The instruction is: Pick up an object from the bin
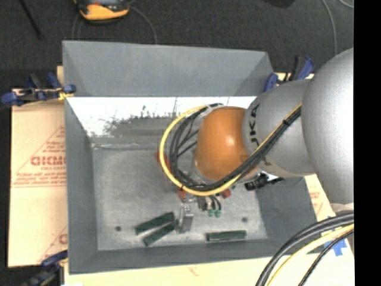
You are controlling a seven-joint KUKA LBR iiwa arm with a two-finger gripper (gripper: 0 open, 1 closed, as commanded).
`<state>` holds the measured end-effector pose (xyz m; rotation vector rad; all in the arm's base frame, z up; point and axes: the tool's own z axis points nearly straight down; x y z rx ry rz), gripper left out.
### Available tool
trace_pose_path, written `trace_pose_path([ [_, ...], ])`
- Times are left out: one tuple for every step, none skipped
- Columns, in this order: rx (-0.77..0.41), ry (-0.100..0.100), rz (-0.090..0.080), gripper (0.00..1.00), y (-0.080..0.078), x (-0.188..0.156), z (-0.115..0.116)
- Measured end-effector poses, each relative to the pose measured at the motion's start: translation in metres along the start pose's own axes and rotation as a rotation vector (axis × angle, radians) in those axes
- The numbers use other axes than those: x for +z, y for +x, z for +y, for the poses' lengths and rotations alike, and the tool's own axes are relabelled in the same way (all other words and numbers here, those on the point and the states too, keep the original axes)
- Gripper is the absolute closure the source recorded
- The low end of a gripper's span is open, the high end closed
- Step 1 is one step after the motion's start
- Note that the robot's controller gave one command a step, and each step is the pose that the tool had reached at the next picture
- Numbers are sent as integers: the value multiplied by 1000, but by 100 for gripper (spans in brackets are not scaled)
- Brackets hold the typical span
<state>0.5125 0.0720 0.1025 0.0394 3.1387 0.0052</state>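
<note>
The pincer (187, 217) is low in the bin (119, 177), just beside a dark green strip's (155, 224) end. Whether it is open or closed cannot be determined. Grasp and lift appear outstanding.

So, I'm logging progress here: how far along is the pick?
Done: the gripper is down near the bin floor, beside the two dark green strips. In hand: nothing visibly gripped. Left: grasping and lifting one; a third strip lies apart.
</note>
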Motion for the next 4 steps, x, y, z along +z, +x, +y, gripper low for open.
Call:
trace_pose_path([
  [-308, 3, 1, 0, 19, 21, 10],
  [-374, 2, 0, 100, 20, 32, 49],
  [-374, 1, 0, 100, 20, 32, 49],
  [-389, 3, -6, 100, 3, -142, 40],
])
